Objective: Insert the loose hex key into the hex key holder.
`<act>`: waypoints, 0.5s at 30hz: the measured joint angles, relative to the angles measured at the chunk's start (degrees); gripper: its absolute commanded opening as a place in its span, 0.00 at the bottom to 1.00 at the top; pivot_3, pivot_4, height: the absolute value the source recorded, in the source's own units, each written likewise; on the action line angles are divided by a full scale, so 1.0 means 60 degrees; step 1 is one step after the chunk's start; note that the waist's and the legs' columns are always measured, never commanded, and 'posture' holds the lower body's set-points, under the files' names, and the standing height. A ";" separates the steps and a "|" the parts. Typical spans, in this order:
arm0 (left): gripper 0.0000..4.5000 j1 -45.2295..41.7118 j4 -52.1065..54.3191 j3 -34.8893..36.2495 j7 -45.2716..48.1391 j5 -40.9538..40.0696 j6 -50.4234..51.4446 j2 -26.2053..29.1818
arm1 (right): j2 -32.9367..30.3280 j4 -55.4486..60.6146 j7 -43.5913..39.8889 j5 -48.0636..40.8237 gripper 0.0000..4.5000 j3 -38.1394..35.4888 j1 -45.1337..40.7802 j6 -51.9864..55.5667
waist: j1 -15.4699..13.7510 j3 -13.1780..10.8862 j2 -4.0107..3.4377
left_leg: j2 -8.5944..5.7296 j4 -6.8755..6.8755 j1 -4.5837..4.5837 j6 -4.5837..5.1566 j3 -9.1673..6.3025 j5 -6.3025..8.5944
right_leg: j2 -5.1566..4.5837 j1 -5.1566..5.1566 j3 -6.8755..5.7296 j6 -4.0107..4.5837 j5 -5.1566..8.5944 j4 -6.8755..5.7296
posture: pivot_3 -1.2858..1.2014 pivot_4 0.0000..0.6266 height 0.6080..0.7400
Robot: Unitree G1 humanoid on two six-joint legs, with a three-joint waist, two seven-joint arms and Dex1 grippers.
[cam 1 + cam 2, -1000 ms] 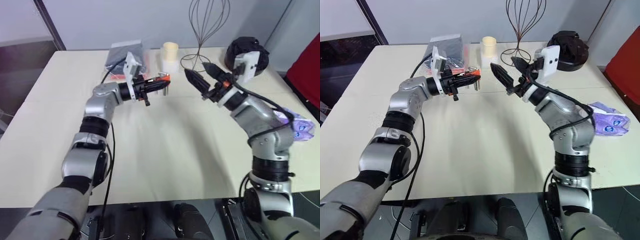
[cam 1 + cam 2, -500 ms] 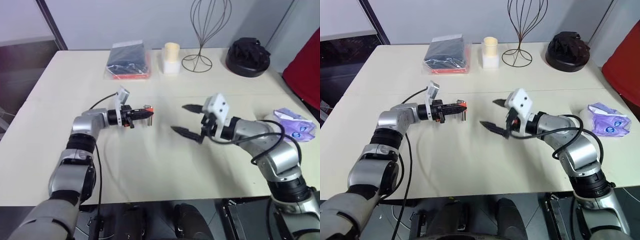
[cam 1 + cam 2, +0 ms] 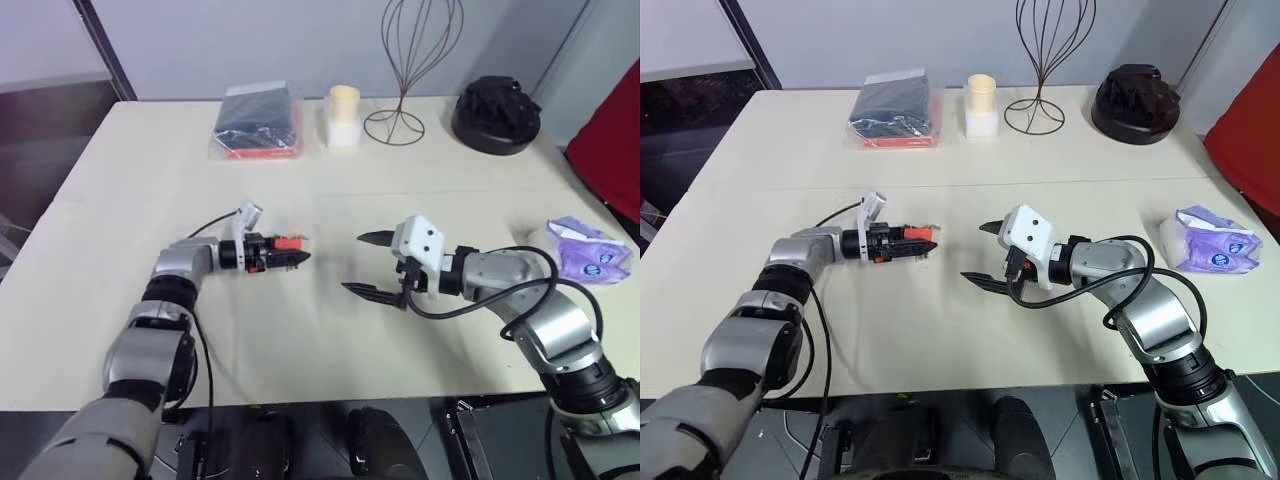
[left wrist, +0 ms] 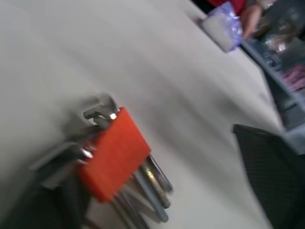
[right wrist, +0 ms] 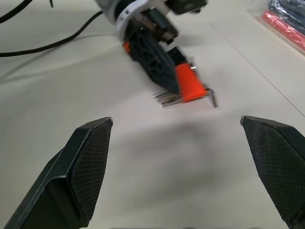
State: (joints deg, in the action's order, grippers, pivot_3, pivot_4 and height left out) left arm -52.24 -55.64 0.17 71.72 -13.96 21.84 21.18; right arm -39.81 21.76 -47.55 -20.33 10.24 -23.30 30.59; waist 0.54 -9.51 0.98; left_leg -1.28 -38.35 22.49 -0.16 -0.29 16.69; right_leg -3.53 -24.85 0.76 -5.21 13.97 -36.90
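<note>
hex key holder (image 3: 288, 243) (red) between left pincer (image 3: 290, 255) fingers

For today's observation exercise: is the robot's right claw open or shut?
Open. The right claw has its two black fingers spread wide apart, with nothing between them but bare table.
</note>
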 measured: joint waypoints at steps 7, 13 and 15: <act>0.98 -0.0042 -0.0153 -0.0485 -0.1037 0.1313 -0.1637 0.1154 | -0.0002 0.0004 0.0001 0.0001 1.00 -0.0116 0.0126 0.0041 | 0.0040 0.0000 0.0000 | 0.0006 0.0008 -0.0009 0.0000 0.0001 0.0000 | 0.0004 -0.0003 0.0001 0.0000 0.0000 -0.0006 | 0.52 0.24 1.00; 0.98 0.0444 0.0275 -0.0857 -0.1387 0.2169 -0.2998 0.2065 | 0.0012 -0.0021 -0.0031 0.0020 1.00 -0.0137 0.0122 -0.0028 | 0.0012 0.0000 0.0000 | 0.0004 0.0007 -0.0008 0.0000 0.0001 0.0000 | -0.0007 -0.0002 0.0002 0.0000 0.0000 -0.0004 | 0.52 0.24 1.00; 0.98 0.0669 0.0565 -0.0805 -0.1511 0.2162 -0.3170 0.2151 | 0.0015 -0.0091 -0.0052 0.0023 1.00 -0.0155 0.0122 -0.0093 | -0.0015 -0.0002 0.0003 | 0.0003 0.0006 -0.0004 0.0000 0.0001 0.0000 | -0.0011 -0.0001 0.0001 0.0000 0.0000 -0.0003 | 0.52 0.24 1.00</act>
State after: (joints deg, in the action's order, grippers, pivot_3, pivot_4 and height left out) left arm -48.23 -52.25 -4.66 62.65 -0.99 2.82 34.09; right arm -39.72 21.21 -47.86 -20.19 9.31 -22.57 30.03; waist 0.45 -9.51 1.00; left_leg -1.26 -38.31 22.46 -0.16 -0.29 16.70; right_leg -3.60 -24.86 0.76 -5.21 13.97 -36.92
